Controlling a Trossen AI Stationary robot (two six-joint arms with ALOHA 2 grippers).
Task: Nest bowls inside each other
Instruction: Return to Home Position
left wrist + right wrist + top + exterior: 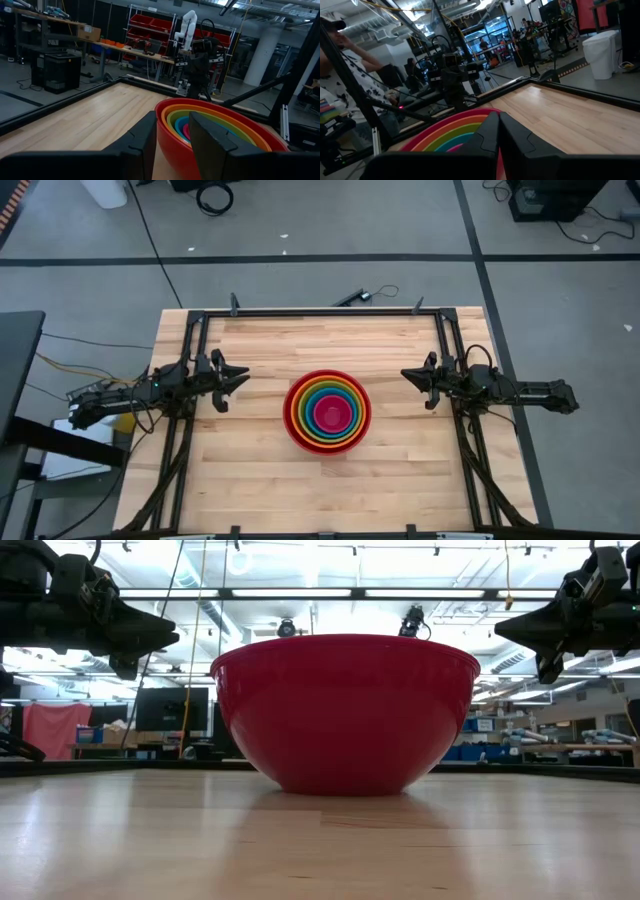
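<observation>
The nested bowls sit well clear between the left gripper, fingers apart, and the right gripper, fingers together.

Between the black left gripper and the black right gripper, rainbow rings: glossy red bowl outermost, then orange bowl, yellow bowl, green bowl, blue bowl, pink bowl at the centre. The table beneath both is pale wood, striped in planks.

L gripper fingers parted, R gripper closed; both raised.
</observation>
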